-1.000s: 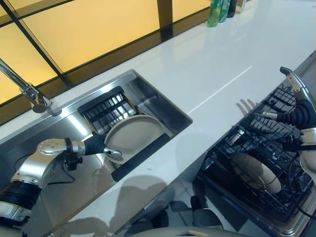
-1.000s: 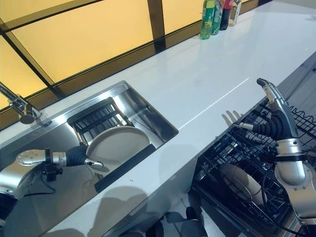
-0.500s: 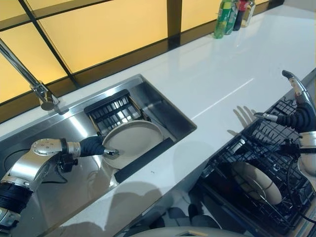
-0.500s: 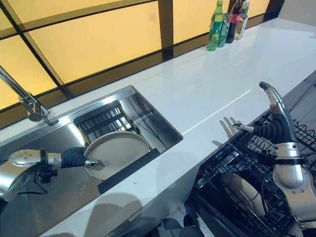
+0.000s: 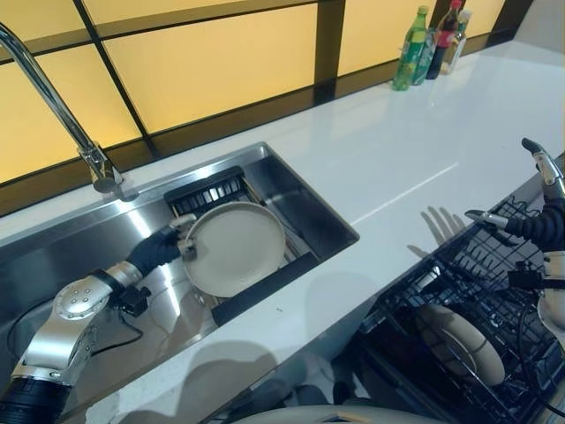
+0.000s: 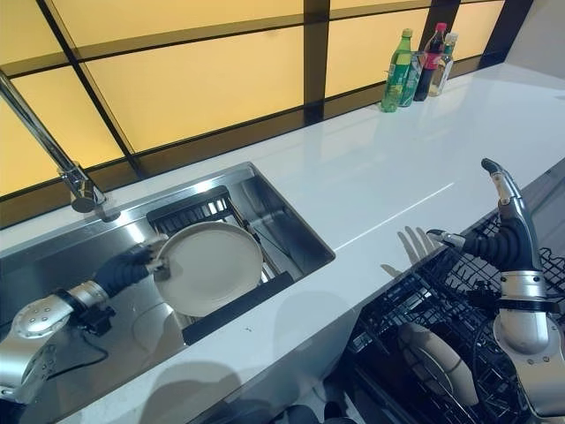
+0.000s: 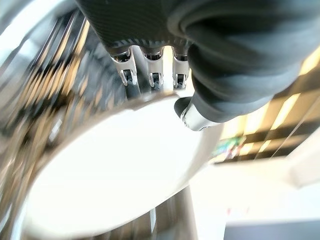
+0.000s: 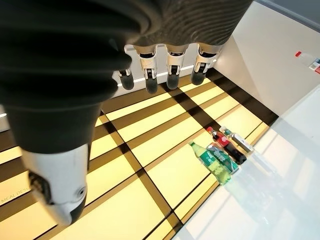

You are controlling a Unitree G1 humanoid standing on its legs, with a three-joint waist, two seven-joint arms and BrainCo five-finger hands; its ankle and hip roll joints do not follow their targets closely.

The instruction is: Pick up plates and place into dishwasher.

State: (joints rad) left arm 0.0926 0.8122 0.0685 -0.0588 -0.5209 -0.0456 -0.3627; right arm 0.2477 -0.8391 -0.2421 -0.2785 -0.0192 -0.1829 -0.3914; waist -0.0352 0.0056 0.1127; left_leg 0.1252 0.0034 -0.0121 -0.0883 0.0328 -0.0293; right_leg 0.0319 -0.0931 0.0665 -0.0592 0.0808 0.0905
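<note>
Plate gripped at sink, rack part-loaded

Countertop (image 5: pixel 380 150), white, is seen running across the middle of the frame to the upper right. Sink (image 5: pixel 291 190), stainless, is set into it at centre left, with a dark slatted drain rack (image 5: pixel 207 190) at its back and the faucet (image 5: pixel 53 97) rising at upper left. Dishwasher rack (image 5: pixel 468 291), black wire, is pulled out at lower right; one beige plate (image 5: pixel 459 340) is stood on edge in it.

A second, round beige plate (image 5: pixel 234 247) is held tilted over the sink, just in front of the drain rack. Left hand (image 5: pixel 163 249) is clamped on its left rim: in the left wrist view the fingers (image 7: pixel 151 75) are seen behind the rim and the thumb (image 7: pixel 192 112) pressed on the face.

Right hand (image 6: pixel 508 238) is raised over the dishwasher rack at the right edge, fingers extended and spread, nothing held.

Four bottles (image 6: pixel 415 62) are grouped at the upper right by the window.
</note>
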